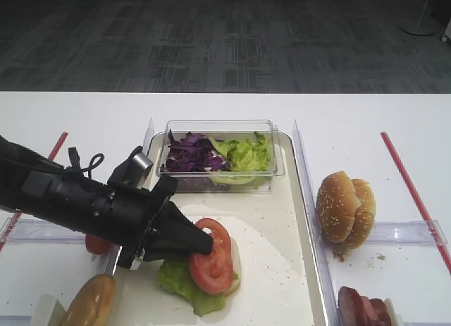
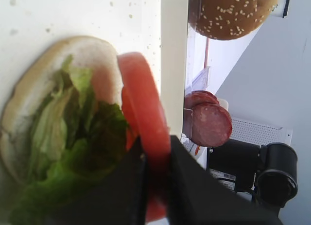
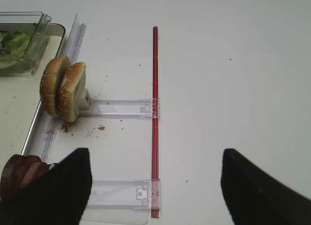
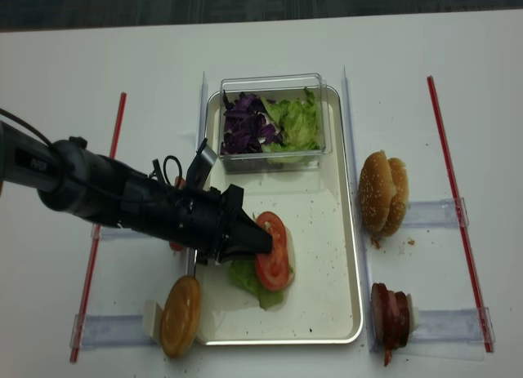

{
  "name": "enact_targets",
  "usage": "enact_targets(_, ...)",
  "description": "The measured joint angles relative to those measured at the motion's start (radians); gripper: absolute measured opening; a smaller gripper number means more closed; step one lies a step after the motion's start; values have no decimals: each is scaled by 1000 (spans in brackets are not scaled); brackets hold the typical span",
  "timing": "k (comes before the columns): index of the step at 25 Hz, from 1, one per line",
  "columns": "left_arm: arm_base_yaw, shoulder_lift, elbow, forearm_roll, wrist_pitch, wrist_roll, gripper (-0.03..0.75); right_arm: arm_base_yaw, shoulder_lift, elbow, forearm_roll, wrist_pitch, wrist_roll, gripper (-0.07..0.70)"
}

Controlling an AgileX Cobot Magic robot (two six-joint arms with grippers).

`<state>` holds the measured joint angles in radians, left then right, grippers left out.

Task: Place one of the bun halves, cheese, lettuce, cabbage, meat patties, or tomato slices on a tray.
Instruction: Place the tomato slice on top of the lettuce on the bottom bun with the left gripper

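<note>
The left gripper (image 1: pixel 201 240) pinches a tomato slice (image 1: pixel 213 255) by its left edge, over the lettuce (image 1: pixel 184 282) and bun half (image 2: pixel 29 113) on the tray (image 1: pixel 282 270). Wet and soft, the slice likely tears under pressure; an edge grip suits. The right gripper (image 3: pixel 155 186) stands spread.

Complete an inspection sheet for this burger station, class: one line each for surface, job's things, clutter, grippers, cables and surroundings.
Surface: white table, red strips at both sides.
Job's things: tray holds a bun half under lettuce; tomato slice above them. Clear box holds cabbage and more lettuce. Bun pair and dark red slices right of tray; another bun at its left.
Clutter: crumbs on tray and table.
Grippers: left gripper shut on tomato slice; right gripper open, empty.
Cables: black cable on left arm.
Surroundings: grey carpet.
</note>
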<state>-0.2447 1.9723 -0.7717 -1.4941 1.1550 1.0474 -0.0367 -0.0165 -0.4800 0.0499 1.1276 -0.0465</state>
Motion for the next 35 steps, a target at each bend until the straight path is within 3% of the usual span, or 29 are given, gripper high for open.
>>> enact_targets(19,19,0,0,0,10,29,306,0,0,0,0,0,0,571)
enact_targets(35,29,0,0,-2,14,29,323,0,0,0,0,0,0,571)
